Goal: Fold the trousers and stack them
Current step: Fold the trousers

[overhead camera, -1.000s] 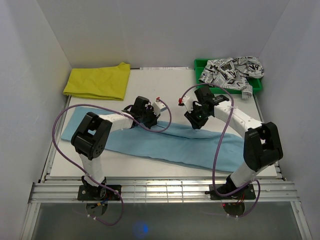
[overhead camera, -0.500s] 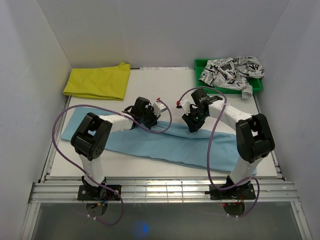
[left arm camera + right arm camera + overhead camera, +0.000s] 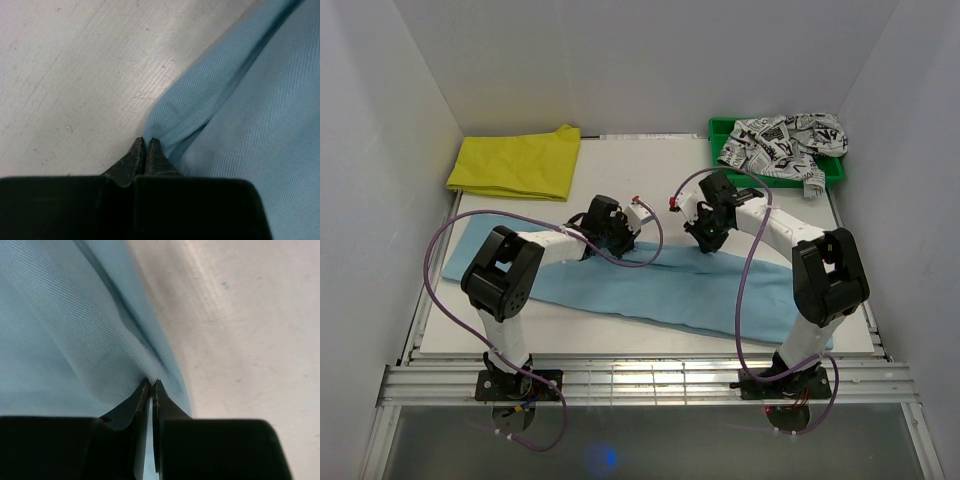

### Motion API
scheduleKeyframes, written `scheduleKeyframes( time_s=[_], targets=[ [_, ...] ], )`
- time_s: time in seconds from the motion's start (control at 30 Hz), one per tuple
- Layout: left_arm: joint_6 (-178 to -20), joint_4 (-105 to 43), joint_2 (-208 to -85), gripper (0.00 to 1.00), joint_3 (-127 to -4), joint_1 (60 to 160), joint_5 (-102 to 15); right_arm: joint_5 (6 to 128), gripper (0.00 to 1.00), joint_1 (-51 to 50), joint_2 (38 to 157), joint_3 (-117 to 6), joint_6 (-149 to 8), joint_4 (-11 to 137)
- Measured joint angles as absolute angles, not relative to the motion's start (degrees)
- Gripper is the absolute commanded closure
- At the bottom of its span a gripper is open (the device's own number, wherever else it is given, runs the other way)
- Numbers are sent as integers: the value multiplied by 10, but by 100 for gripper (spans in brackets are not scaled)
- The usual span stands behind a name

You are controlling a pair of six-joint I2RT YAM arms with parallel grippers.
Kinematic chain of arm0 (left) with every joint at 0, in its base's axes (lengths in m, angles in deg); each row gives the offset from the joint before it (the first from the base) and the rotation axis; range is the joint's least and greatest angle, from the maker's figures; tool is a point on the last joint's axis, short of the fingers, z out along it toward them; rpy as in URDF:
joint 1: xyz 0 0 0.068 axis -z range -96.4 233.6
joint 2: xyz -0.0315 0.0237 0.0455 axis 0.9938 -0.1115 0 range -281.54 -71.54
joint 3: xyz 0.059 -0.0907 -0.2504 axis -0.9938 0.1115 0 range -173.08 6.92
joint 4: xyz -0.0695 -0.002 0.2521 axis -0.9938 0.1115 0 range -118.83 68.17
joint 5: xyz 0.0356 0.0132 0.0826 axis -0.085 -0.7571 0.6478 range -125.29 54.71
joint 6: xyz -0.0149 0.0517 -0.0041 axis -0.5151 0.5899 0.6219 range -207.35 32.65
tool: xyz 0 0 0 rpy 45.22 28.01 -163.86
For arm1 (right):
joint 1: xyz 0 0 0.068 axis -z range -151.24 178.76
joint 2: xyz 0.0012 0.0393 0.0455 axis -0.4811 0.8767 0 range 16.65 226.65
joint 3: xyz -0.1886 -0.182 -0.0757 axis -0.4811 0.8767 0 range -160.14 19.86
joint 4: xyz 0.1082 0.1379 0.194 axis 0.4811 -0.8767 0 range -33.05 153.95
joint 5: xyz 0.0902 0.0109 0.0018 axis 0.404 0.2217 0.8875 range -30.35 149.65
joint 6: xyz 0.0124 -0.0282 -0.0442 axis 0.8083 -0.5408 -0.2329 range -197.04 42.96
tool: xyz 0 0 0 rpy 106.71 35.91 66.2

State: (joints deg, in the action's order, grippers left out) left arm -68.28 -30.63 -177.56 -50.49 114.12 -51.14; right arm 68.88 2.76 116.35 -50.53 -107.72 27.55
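Observation:
The light blue trousers [image 3: 670,292] lie flat in a long band across the middle of the table, from the left edge to the near right. My left gripper [image 3: 623,238] is low at their far edge, its jaws pressed together on a puckered corner of the blue cloth [image 3: 210,115]. My right gripper [image 3: 706,240] is at the same far edge further right, shut on a pinched ridge of the cloth [image 3: 75,325]. In the left wrist view the left gripper [image 3: 145,140] tips meet at the hem. In the right wrist view the right gripper [image 3: 151,382] holds cloth between the tips.
A folded yellow garment [image 3: 520,163] lies at the far left. A black-on-white printed garment [image 3: 785,140] is heaped in a green bin [image 3: 723,129] at the far right. White walls enclose the table on three sides. Purple cables loop from both arms.
My right gripper has moved a little away and to the left, with the cloth's far edge in it. My left gripper has barely moved.

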Motion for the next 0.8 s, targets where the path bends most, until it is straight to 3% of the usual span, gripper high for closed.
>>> scheduleKeyframes(
  time_s=[0.5,0.6,0.67,0.73,0.8],
  targets=[
    [-689,-333,-1772,100,-490,1142,-501,582,92,19,1164,-487,-1154,422],
    [-702,-333,-1777,100,-496,1143,-490,565,57,18,1164,-482,-1161,445],
    [-716,-322,-1783,100,-510,1143,-479,545,21,24,1167,-492,-1163,444],
    [-735,-309,-1794,98,-531,1141,-467,537,10,36,1170,-508,-1162,435],
    [-754,-286,-1811,93,-563,1136,-459,536,9,57,1170,-524,-1161,417]
  ],
)
